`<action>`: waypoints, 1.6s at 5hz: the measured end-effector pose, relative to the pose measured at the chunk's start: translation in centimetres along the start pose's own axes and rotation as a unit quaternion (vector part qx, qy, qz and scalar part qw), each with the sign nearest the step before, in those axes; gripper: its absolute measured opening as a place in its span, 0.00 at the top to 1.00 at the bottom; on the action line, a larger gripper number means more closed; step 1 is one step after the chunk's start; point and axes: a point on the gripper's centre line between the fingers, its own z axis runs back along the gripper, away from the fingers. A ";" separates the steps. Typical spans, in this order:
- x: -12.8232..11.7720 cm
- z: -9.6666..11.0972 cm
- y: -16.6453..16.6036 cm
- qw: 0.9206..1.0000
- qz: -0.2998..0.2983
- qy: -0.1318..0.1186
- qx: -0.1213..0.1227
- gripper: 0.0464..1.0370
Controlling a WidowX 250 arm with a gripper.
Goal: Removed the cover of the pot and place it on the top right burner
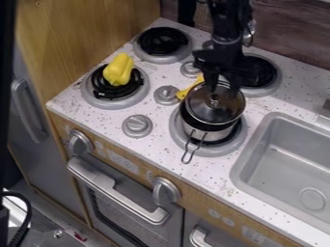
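Gripper point(224, 89) over lid point(214, 107) of pot point(210, 133)

Pose: The arm point(226, 21) enters at the top edge and hangs nearly upright, its gripper pointing down at the rear part of the lid. The jaws stand spread, 1 on each side of a gap. The lid lies over the pot's mouth; whether it is seated flat cannot be told. The pot is on the near right burner point(238, 144).

Obscured: The gripper hides part of the far right burner point(270, 86) and the lid's rear rim. A yellow item point(185, 91) is partly hidden behind the pot; its kind is unclear. The sink point(283, 159) is cut off at the right edge.

Count: 4 burners, 1 pot, 1 lid and 1 yellow pepper point(118, 69), the last on the near left burner point(97, 98). 4 small knobs point(137, 125) show on the surface point(106, 118); 2 large knobs point(166, 191) show on the front panel point(122, 162).
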 end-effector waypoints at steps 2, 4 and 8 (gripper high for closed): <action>0.3 -1.5 0.2 1.000 -0.009 0.018 0.014 0.04; -0.2 -1.7 2.2 0.999 0.010 0.024 0.031 0.04; -1.3 -1.4 3.3 0.999 0.025 0.028 0.029 0.77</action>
